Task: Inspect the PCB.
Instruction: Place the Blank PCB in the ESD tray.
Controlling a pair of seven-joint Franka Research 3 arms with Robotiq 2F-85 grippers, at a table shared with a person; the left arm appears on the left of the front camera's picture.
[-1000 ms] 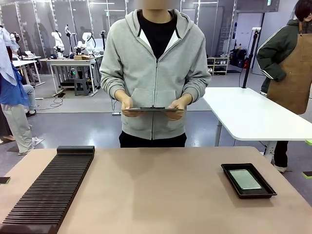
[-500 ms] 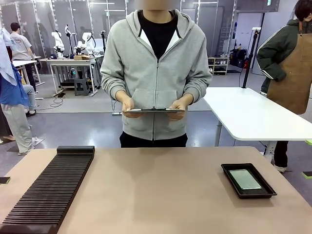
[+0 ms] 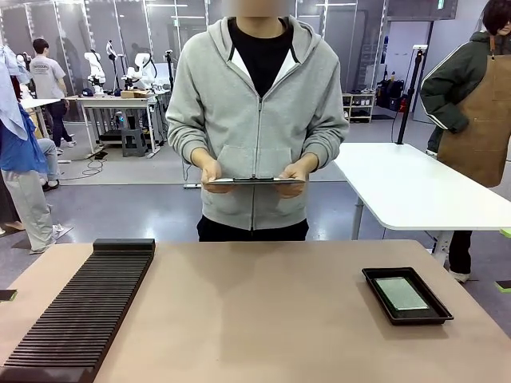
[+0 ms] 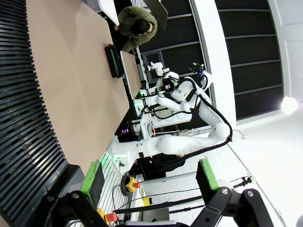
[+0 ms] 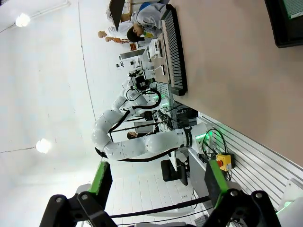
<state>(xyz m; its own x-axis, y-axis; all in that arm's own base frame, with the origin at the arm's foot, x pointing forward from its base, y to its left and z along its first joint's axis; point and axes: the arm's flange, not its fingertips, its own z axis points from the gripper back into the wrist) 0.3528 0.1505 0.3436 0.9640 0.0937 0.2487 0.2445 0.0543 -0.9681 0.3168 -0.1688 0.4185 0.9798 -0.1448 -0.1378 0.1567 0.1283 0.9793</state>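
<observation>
The PCB [image 3: 402, 293], pale grey-green, lies flat in a shallow black tray [image 3: 375, 281] at the table's right side. The right wrist view catches a corner of the PCB [image 5: 294, 7] in the tray [image 5: 284, 28] at the top right, far from my right gripper [image 5: 157, 182]. That gripper is open, with nothing between its green-padded fingers [image 5: 102, 179]. My left gripper [image 4: 150, 182] is also open and holds nothing, and it hangs off the table's end, with the tray [image 4: 112, 61] far across the table.
A long black ribbed rack [image 3: 80, 311] runs along the table's left side. A person at the far edge holds a dark flat tablet [image 3: 254, 180] level in both hands. A white table [image 3: 415, 191] stands behind on the right.
The person holding the tablet has edged slightly to the right. The tray, the PCB and the rack have not moved.
</observation>
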